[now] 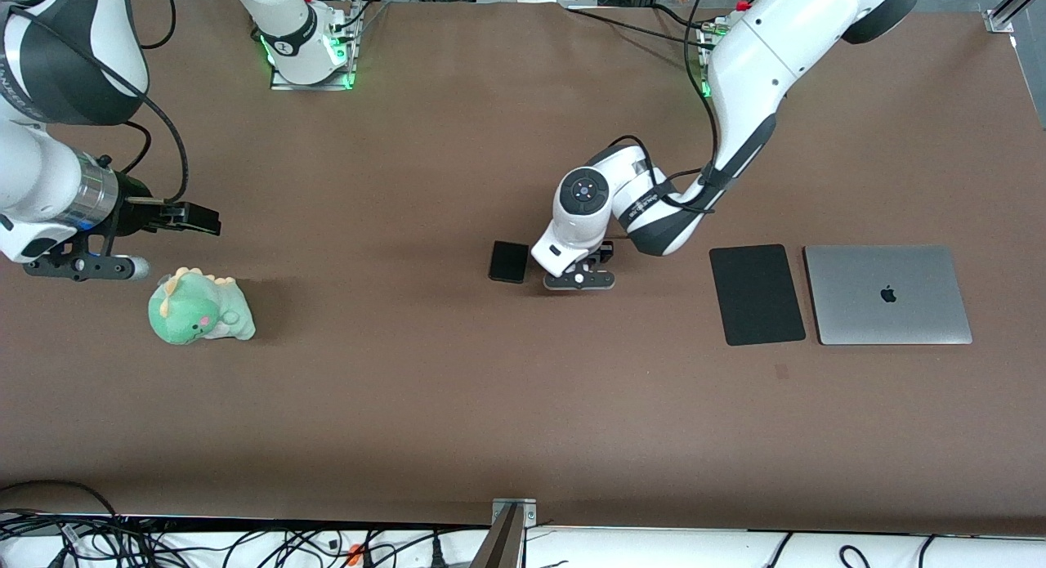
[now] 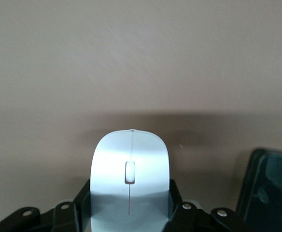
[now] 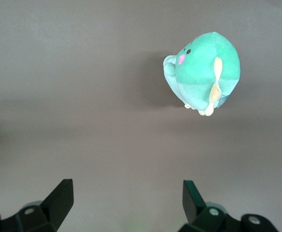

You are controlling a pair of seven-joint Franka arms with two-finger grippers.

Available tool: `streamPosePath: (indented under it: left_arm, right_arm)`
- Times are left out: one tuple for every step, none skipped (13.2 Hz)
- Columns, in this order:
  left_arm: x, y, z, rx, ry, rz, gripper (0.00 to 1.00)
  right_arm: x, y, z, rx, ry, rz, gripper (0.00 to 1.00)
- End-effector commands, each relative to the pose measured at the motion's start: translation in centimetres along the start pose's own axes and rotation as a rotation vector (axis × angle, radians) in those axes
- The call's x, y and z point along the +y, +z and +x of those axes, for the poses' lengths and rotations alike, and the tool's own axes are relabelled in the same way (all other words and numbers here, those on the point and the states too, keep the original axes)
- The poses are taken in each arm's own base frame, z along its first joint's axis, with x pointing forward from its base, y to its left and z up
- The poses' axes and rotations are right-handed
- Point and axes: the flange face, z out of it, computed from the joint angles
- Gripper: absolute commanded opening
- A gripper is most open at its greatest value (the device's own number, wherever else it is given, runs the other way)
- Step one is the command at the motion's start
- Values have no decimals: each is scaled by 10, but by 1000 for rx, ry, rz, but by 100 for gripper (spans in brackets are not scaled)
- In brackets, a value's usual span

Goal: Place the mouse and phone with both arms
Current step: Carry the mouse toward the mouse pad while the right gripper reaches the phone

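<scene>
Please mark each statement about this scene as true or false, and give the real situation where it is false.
1. The left hand is shut on the mouse. True.
2. The phone lies on the mouse pad. False: it lies on the bare table, beside the left hand, apart from the pad.
3. The right hand is open and holds nothing. True.
4. The laptop is open. False: its lid is closed, with the logo facing up.
5. The green plush dinosaur is in the right hand. False: it sits on the table at the right arm's end, with that hand above the table near it.
</scene>
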Motion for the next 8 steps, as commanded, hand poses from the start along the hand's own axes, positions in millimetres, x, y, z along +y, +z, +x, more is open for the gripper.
streamPosePath:
  left_arm:
    - [-29,-58,14,62,-29,63,16]
    - [-43,-73,21,73,-51,72,16]
    - [-56,-89,27,90,-72,83,17]
    - [-70,-99,33,97,-96,94,17]
    - [-84,-107,41,102,-112,104,17]
    - [-102,-114,49,98,-108,117,17]
    - [-124,-123,59,93,-96,126,17]
    - [-145,-131,67,72,-92,118,17]
  right_arm:
    - [-6,3,0,-2,-8,-5,100]
    - [-6,8,3,-10,-9,-5,100]
    - [-11,9,4,-7,-15,-6,100]
    - [-23,9,3,-2,-30,-9,100]
    - [-34,16,6,-6,-28,-14,100]
    - [-43,18,7,3,2,-15,100]
    - [-56,23,8,-1,23,-7,100]
    - [-73,30,10,-4,36,16,100]
